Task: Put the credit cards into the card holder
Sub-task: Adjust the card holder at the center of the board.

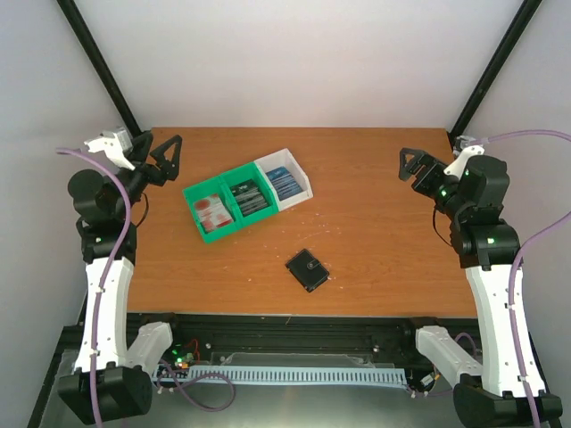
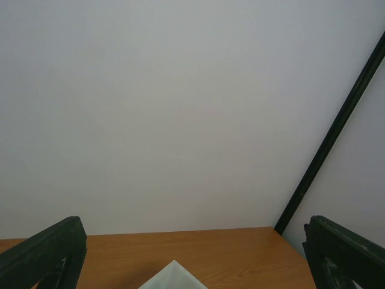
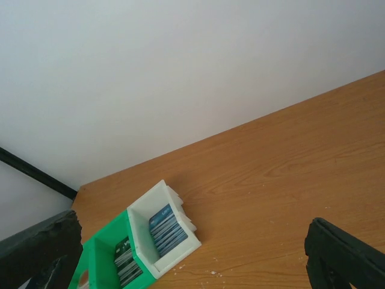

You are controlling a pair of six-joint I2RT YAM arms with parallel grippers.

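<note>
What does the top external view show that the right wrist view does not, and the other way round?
Only the top view: the black card holder, closed, and the open left gripper. Only the right wrist view: nothing new, just a closer look. Both: the open right gripper, the bin's white compartment with blue credit cards, its middle green compartment with dark cards, the table.

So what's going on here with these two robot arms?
Nothing is being handled yet. Both arms are raised at the sides of the table, left gripper and right gripper open and empty. The credit cards sit in the green and white bin; the black card holder lies closed, nearer the arms.
</note>
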